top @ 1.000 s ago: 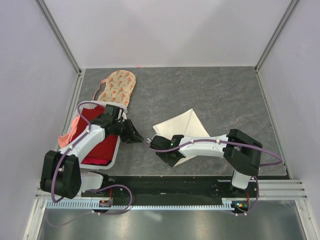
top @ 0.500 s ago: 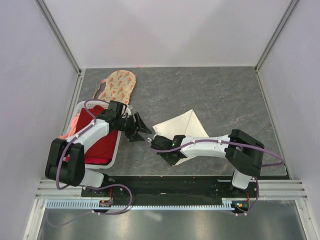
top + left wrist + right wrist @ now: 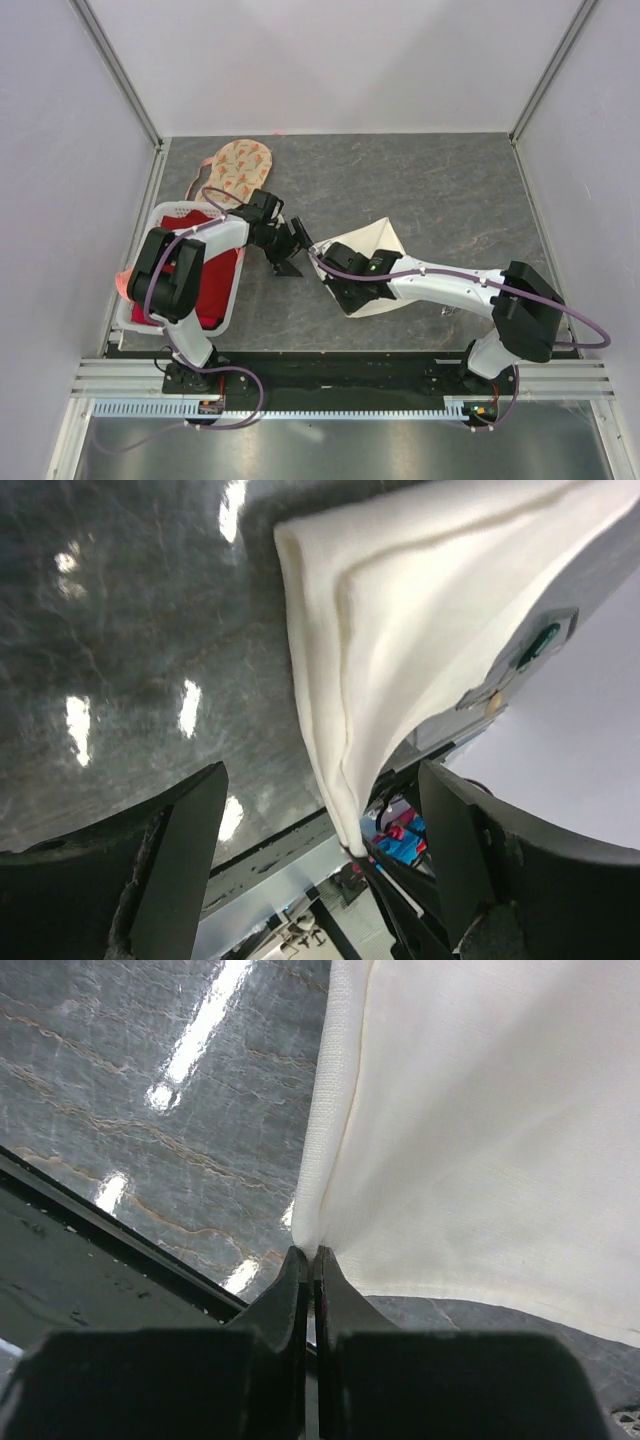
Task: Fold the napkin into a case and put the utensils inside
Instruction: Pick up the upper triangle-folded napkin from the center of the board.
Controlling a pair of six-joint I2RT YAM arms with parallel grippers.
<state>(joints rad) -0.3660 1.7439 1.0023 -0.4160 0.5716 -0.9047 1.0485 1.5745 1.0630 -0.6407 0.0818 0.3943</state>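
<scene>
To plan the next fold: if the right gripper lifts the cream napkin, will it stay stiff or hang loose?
Probably loose: the napkin looks thin and creases where the right gripper pinches its corner. It is likely light, so it may slide easily on the glossy table.

Cloths, basket and grippers, counted
Four cloths in all: one cream napkin; one peach floral cloth; one red cloth; one salmon-pink cloth; one white basket; two grippers: left gripper; right gripper.

We see bright, even light.
Glare streaks the table at upper left in wrist views; near jaws blur.
</scene>
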